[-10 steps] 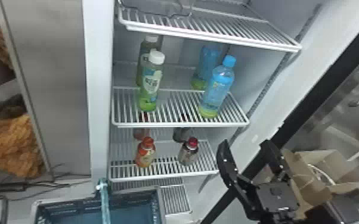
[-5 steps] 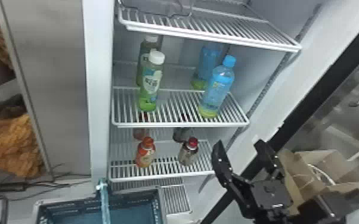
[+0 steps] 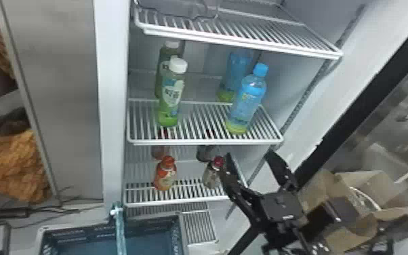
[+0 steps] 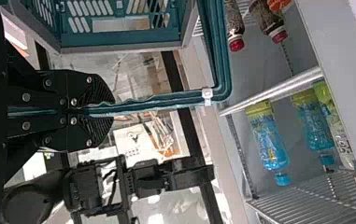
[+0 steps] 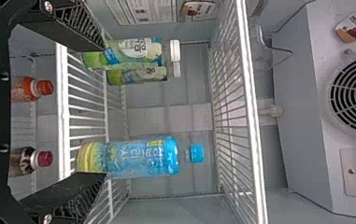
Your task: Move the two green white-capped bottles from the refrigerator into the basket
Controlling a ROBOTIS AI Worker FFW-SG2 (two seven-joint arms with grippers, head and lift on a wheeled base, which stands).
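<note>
The right gripper (image 3: 250, 155) hangs open before the refrigerator (image 3: 111, 74) as the left gripper (image 4: 110, 112) clasps the basket handle (image 3: 120, 234); two green white-capped bottles (image 3: 170, 98) stand, one behind the other, toward a wire shelf's (image 3: 200, 141) left edge.

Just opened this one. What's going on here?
The robot's left hand is closed on the handle of the basket. Its right hand is open and empty in front of the refrigerator. The two green white-capped bottles both stand upright on a wire shelf, one in front of the other, so neither is in the basket yet.
</note>
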